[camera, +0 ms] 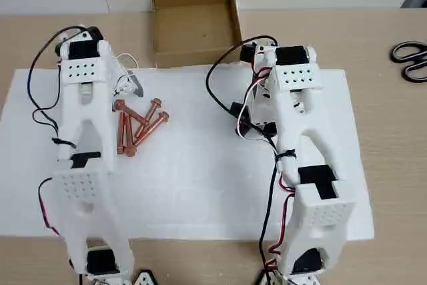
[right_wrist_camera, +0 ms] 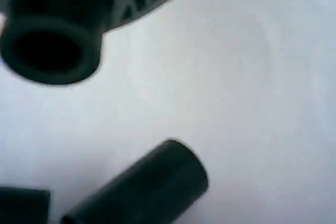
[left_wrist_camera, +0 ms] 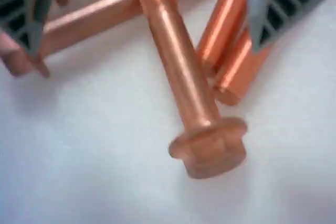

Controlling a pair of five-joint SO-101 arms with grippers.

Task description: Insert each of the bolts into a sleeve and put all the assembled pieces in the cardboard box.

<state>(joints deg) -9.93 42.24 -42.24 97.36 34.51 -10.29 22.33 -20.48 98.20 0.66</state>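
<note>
**Mia:** What is the left gripper doing?

**Tom:** The left gripper [left_wrist_camera: 147, 43] is open. Its two grey fingers [left_wrist_camera: 35, 19] stand wide apart, one on each side of a copper bolt [left_wrist_camera: 184, 77]. That bolt lies flat on the white sheet [left_wrist_camera: 79, 171]. Its far end rests across some other bolts, and its round head is the part nearest the camera.

**Mia:** Where are the bolts on the table?

**Tom:** From high up, the pile of bolts [camera: 139, 127] is at the middle left of the frame. It lies on the sheet, just beside the left arm [camera: 83, 118]. The bolts cross each other like dropped sticks.

**Mia:** And the right gripper?

**Tom:** The right gripper [right_wrist_camera: 105, 9] is closed on a black sleeve [right_wrist_camera: 50, 51]. The hole in the sleeve's end points at the camera. A second sleeve [right_wrist_camera: 152, 187] lies on its side on the white sheet near it. Just beside that one, a bit of a third sleeve [right_wrist_camera: 23, 203] peeks in at the edge.

**Mia:** Where is the box?

**Tom:** The cardboard box [camera: 237, 18] is at the top middle of the frame. It stands open on the wooden table [camera: 373, 25], touching the far edge of the sheet and well apart from the bolts. A pair of scissors [camera: 408, 61] lies at the upper right edge.
</note>
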